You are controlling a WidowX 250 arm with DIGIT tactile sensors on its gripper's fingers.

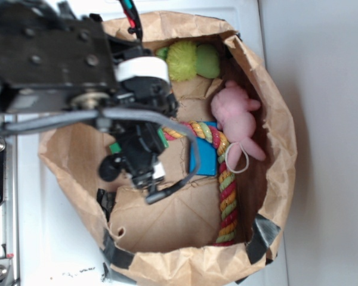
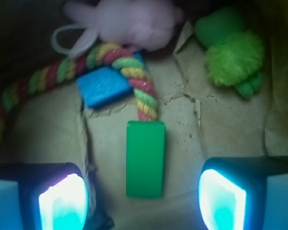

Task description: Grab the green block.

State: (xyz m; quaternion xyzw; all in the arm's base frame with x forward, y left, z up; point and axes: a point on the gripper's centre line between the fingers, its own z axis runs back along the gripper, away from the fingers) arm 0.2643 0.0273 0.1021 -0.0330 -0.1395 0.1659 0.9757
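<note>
- Here the green block [image 2: 145, 159] lies flat on the brown paper floor of the bag [image 1: 274, 119], in the wrist view pointing straight up and down between the two fingers.
- In the exterior view only a small bit of the green block [image 1: 115, 146] peeks out from under the black arm.
- The gripper [image 2: 144, 203] is wide open and holds nothing. One glowing finger pad [image 2: 62, 203] sits on one side of the block and the other on the far side, with a gap on both sides. I cannot tell how high the fingers are above the floor.
- The top end of the block touches, or almost touches, the tip of the colorful rope [image 2: 134, 76].
- The rope has red, yellow and green twists. It bends over the blue block [image 2: 103, 87], which lies just past the green one.
- A pink plush toy [image 2: 127, 21] sits behind the rope, and a thin white loop hangs from it.
- A fuzzy green plush toy [image 2: 233, 55] rests off in the corner, well apart from the green block.
- The bag is brown and crumpled, with black tape on its rim, and stands on a white surface [image 1: 322, 179].
</note>
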